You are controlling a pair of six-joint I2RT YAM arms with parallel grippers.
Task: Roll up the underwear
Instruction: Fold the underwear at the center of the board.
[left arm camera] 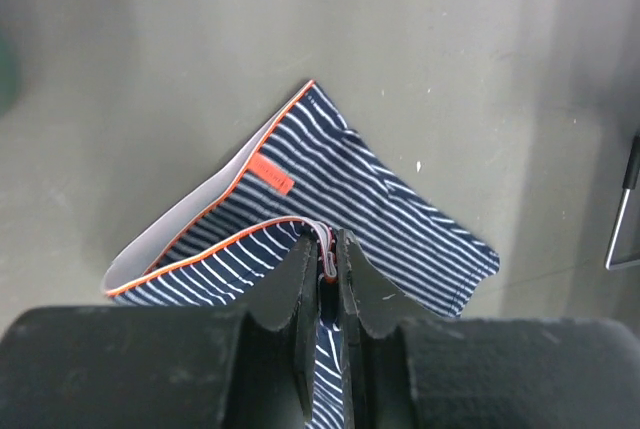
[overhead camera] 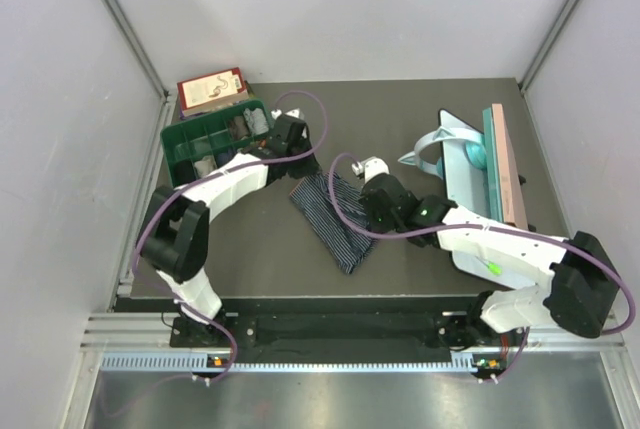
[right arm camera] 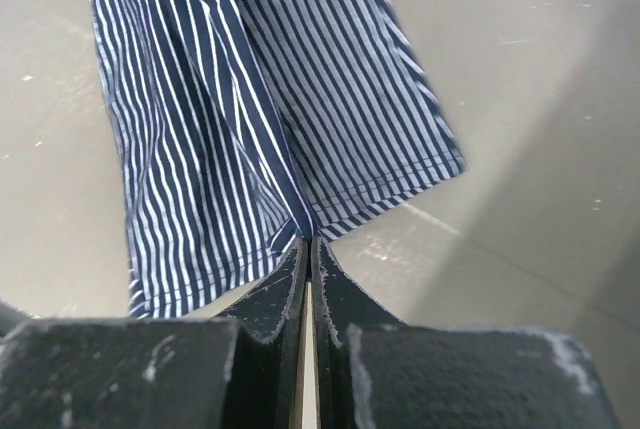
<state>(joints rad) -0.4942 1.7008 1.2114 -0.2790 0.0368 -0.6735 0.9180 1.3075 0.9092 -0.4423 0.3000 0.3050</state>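
The striped boxer briefs (overhead camera: 335,219) lie on the dark desk (overhead camera: 420,114) between my two arms, spread in a slanted strip running from the upper left down to the lower right in the top view. My left gripper (left arm camera: 325,244) sits at their upper end, pressed nearly together on the orange waistband (left arm camera: 215,207). The band's edge is pinched between my fingertips, and the rest of the waist opening gapes to the left. The cloth fans out ahead of me, flat on the desk. My right gripper (right arm camera: 308,244) is squeezed tight on a fold of the striped cloth near a leg hem, which puckers at my tips. A green compartment tray (overhead camera: 205,139) stands behind my left arm.
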